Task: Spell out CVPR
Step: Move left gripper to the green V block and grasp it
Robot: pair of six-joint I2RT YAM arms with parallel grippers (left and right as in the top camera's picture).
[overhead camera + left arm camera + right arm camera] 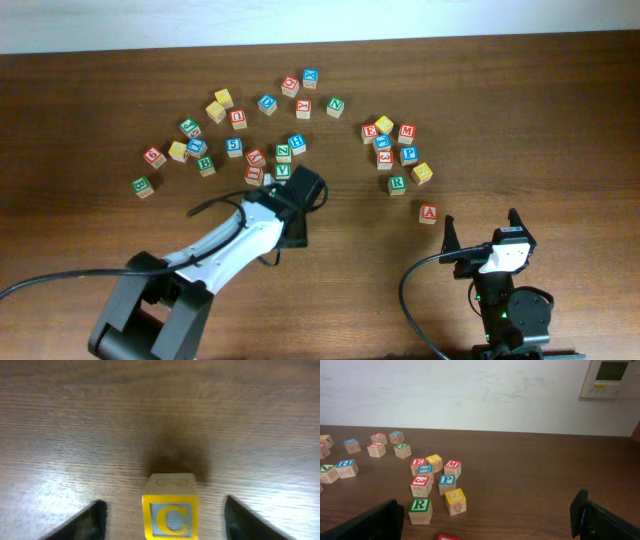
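The brown wooden bench [520, 90] carries everything; my left claw [165, 516] is released, its dark fingers [92, 519] spread either side of the C block [170, 505], with bare wood showing between each finger and the block; that block stands upright on the bench, pale wood on its side, its top face framed in yellow with a yellow C on a pale blue field; my right claw [487, 525] is released too, spread wide and holding nothing; ahead of it, among scattered blocks, sit a blue P block [447, 482] and a green R block [420, 507], near each other; the green V block [283, 171] lies just beside my left wrist.
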